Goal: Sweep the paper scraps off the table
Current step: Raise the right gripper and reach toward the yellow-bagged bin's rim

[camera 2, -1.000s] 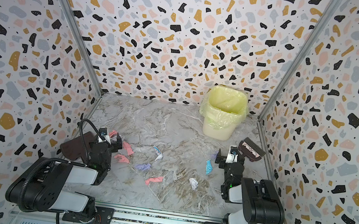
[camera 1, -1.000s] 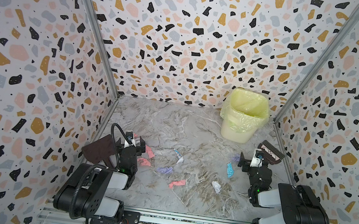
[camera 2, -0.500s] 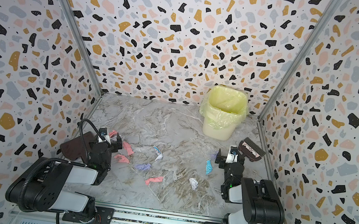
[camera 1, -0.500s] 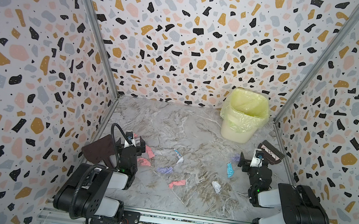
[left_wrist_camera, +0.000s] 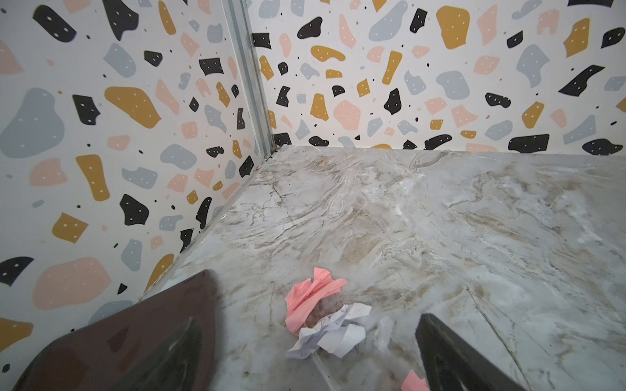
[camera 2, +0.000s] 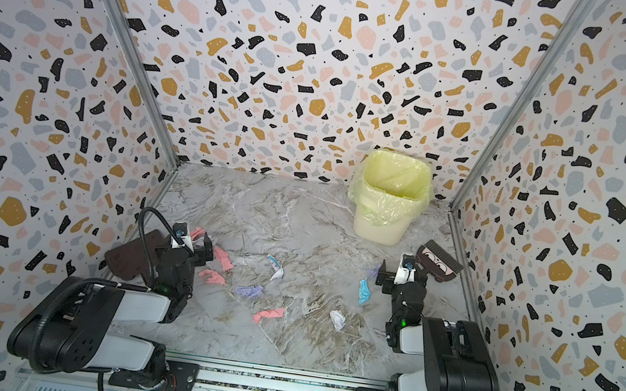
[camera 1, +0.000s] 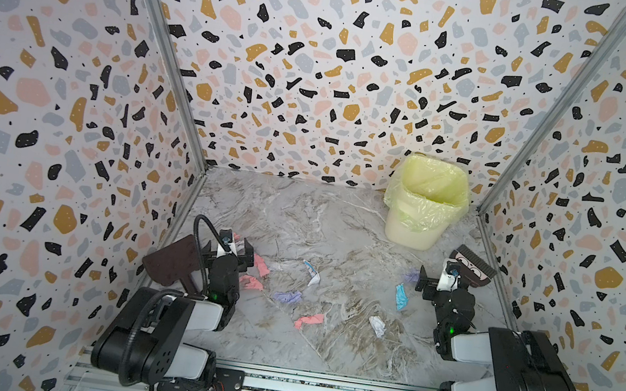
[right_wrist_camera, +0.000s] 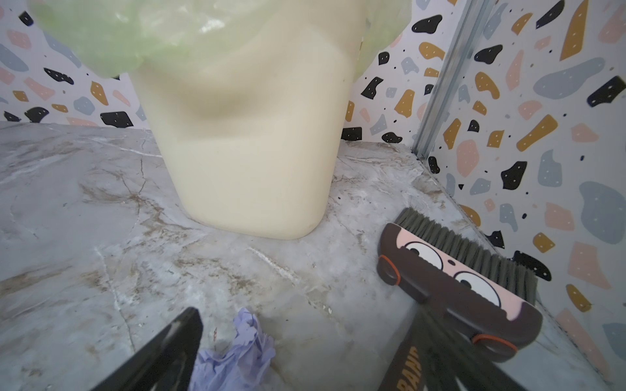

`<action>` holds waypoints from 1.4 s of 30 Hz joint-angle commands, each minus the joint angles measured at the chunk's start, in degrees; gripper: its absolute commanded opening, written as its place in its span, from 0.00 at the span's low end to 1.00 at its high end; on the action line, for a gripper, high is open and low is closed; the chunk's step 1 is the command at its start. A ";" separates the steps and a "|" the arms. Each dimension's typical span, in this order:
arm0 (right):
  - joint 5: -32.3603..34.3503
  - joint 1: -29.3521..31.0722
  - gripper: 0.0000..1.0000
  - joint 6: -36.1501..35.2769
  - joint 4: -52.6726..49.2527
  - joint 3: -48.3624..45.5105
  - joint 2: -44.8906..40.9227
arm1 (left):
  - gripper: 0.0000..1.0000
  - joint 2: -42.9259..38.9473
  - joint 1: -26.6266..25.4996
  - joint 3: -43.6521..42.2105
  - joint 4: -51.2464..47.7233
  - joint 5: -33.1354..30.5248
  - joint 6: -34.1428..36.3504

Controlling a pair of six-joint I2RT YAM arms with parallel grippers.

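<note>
Grey-white marble with beige veining is the table [camera 1: 280, 208] I am looking down on, and the paper scraps [camera 1: 286, 297] lie loose across its near half, between my two arms. Near the left gripper [camera 1: 230, 253] I see two pink pieces [camera 1: 260, 266]. Toward the middle lie a lilac wad [camera 2: 248, 290], a white-and-blue strip [camera 1: 312, 274], a pink twist [camera 1: 309, 321] and a white ball [camera 1: 377, 325]. A light blue piece [camera 1: 400, 296] lies just beside the right gripper [camera 1: 441, 285]. Both sets of jaws stand wide apart and neither holds anything. My left wrist view shows a pink scrap [left_wrist_camera: 311, 298] touching a crumpled white one [left_wrist_camera: 332, 333], both on the marble between the dark fingers [left_wrist_camera: 450, 355]. A brown dustpan [camera 1: 170, 265] leans at the left wall, just beside that gripper; whether it touches a finger I cannot tell. My right wrist view has a lilac scrap [right_wrist_camera: 240, 352] lying between its fingers [right_wrist_camera: 169, 352], close to one of them. A brown brush [right_wrist_camera: 457, 287] with a cartoon face lies by the right wall, bristles toward the wall, its handle running in beside the other finger; contact there I cannot judge. A cream bin [camera 1: 411, 228] with a yellow liner [camera 1: 426, 184] stands upright in the far right corner, well apart from most scraps.
</note>
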 commanded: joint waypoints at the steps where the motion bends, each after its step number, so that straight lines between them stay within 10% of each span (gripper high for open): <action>1: 3.16 0.73 0.99 0.87 -15.14 6.57 -9.64 | 1.00 -5.83 0.23 6.36 -11.49 1.01 0.71; 8: 9.02 1.37 0.99 8.53 -39.61 22.19 -18.53 | 1.00 -12.03 -0.23 15.49 -28.24 4.96 -2.22; 15: -0.69 -4.16 0.99 18.33 -54.70 44.93 -8.38 | 1.00 -9.12 -2.43 28.44 -40.22 9.36 -3.66; 42: -16.80 -12.94 0.94 28.70 -49.70 63.68 15.19 | 1.00 -6.35 -3.66 34.78 -43.49 14.43 -6.71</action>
